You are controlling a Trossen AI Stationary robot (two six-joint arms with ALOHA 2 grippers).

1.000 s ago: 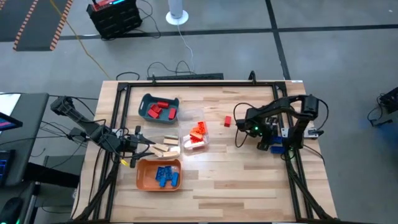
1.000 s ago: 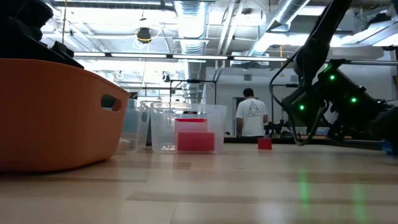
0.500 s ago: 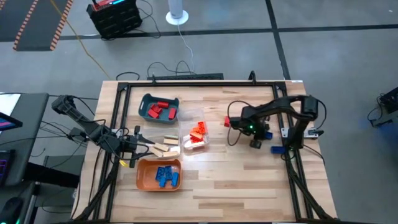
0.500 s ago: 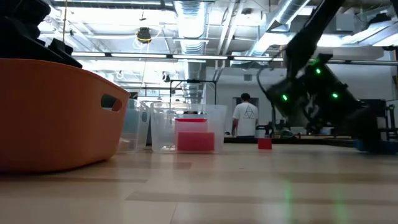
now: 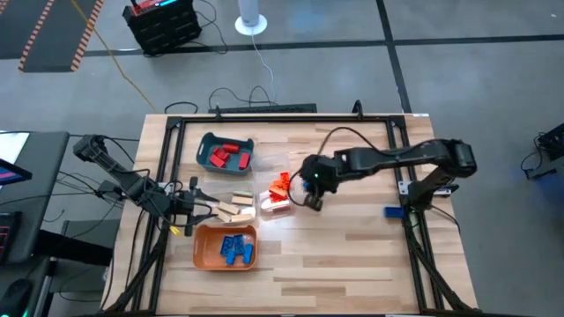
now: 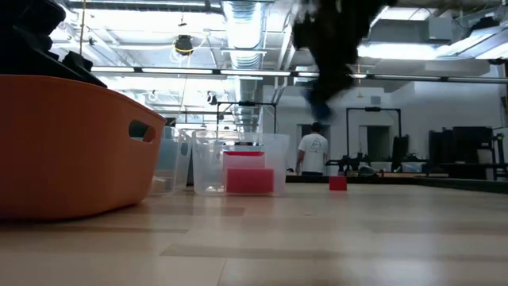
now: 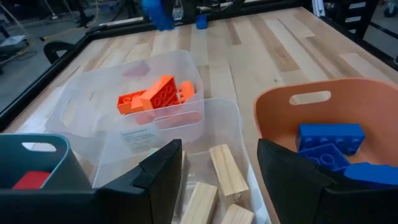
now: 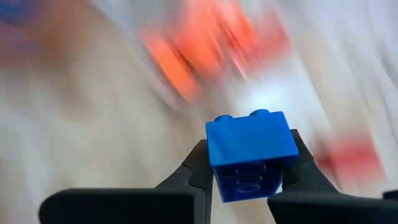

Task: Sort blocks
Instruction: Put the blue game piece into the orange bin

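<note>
My right gripper (image 5: 313, 192) is shut on a blue brick (image 8: 250, 153) just right of the clear tray of orange bricks (image 5: 278, 190). It is a dark blur high in the low view (image 6: 327, 56). My left gripper (image 7: 217, 180) is open and empty over the clear tray of tan wood blocks (image 5: 234, 209), with the blocks (image 7: 227, 177) showing between its fingers. Red bricks lie in the teal tray (image 5: 226, 153) and blue bricks in the orange tray (image 5: 226, 247). A loose red brick (image 6: 337, 183) sits on the table. A loose blue brick (image 5: 394, 211) lies at the right edge. My right gripper pinches the blue brick by two opposite sides (image 8: 216, 168) between its two fingers (image 8: 194, 169). The studded top faces away from the wrist. The brick is lifted clear of the table.
The four trays cluster at the table's left half. The orange tray's wall (image 6: 71, 143) fills the left of the low view. Bare wood lies at the near and right parts of the table (image 5: 352, 255). A person (image 6: 315, 151) stands far off in the room.
My right gripper has swept fast toward the table's left edge with the blue brick, from near the right edge to beside the clear tray of orange bricks, its arm stretching out. My left gripper has kept still.
</note>
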